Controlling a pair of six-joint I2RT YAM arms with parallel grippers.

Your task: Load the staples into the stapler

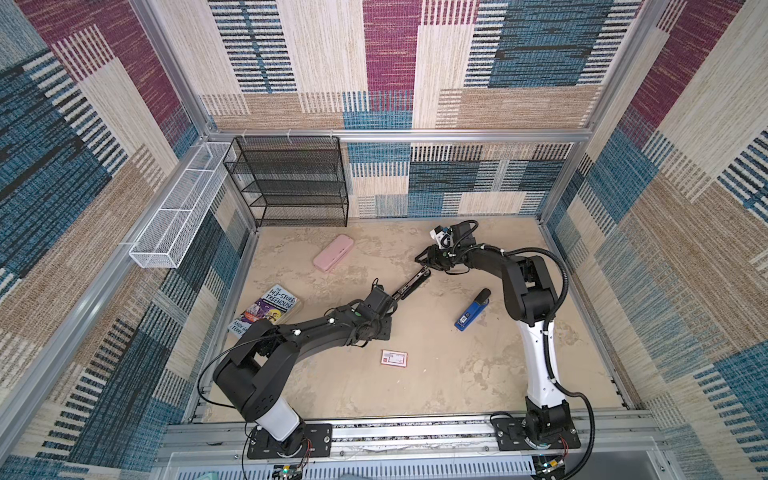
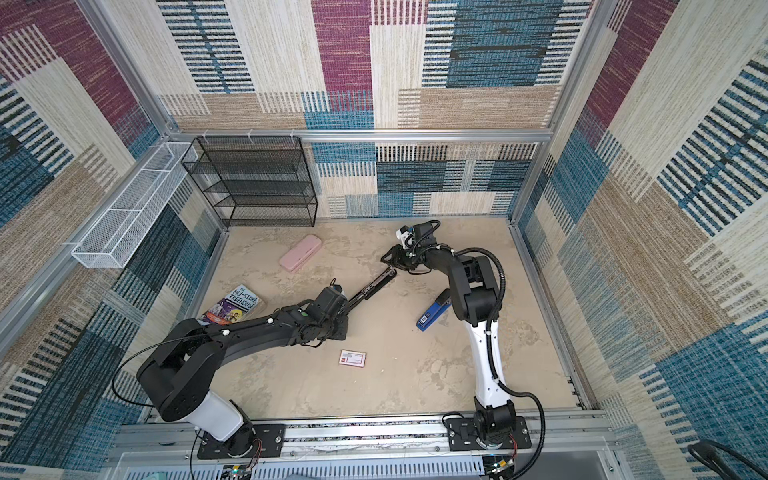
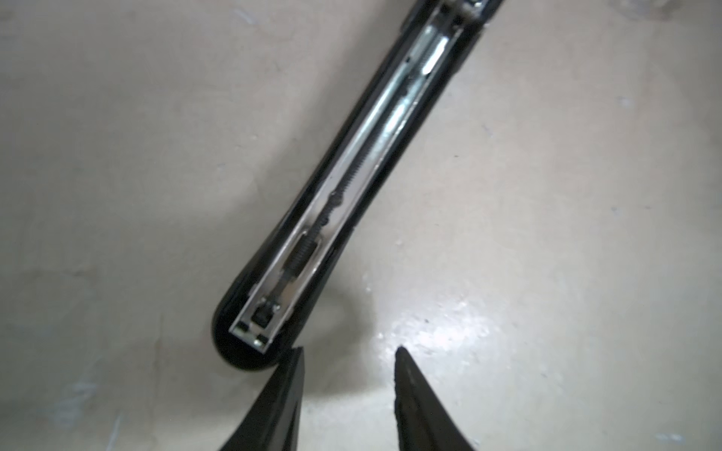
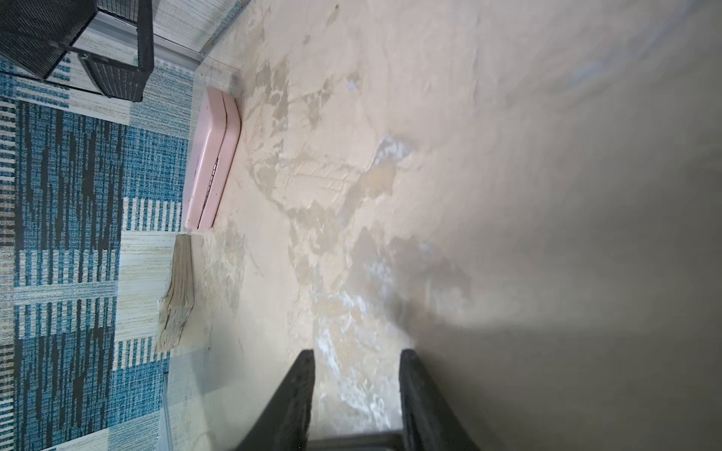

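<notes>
As the scene stands: black stapler [image 1: 411, 284] is held open off the table [image 1: 457, 386] by the right gripper; loading not yet done.
Left gripper [image 3: 349, 351]: fingers apart, empty; one tip just beside the stapler's rounded end.
Staples box [image 1: 394, 358]: white, red-edged, flat near the table's front, well apart from both grippers; no loose strip visible.
Stapler channel [image 3: 351, 187]: silver, spring exposed, no staples seen inside.
Right gripper [image 4: 357, 351]: fingers closed on the stapler's far end.
Remaining: fetch a strip, seat it, close.
</notes>
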